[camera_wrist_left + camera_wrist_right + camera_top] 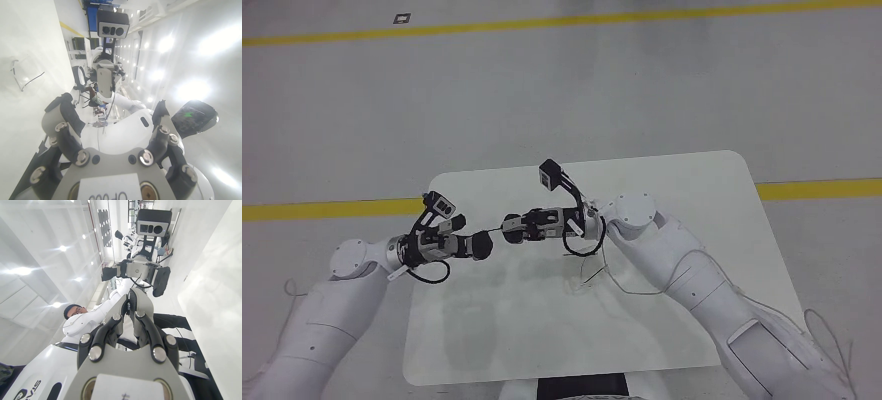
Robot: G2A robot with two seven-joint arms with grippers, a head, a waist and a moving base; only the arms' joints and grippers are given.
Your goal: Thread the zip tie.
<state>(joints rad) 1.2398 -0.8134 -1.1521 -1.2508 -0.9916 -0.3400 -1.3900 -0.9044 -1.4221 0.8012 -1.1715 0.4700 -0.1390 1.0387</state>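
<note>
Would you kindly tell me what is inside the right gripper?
A thin zip tie, its free end sticking out toward the left gripper. The stretch pinched between the right gripper's fingers is covered.

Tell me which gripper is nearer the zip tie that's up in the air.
Right. The right gripper is shut on the zip tie, which sticks out past its fingertips. The left gripper is open and faces it, its fingers spread wide of the tie's free end.
</note>
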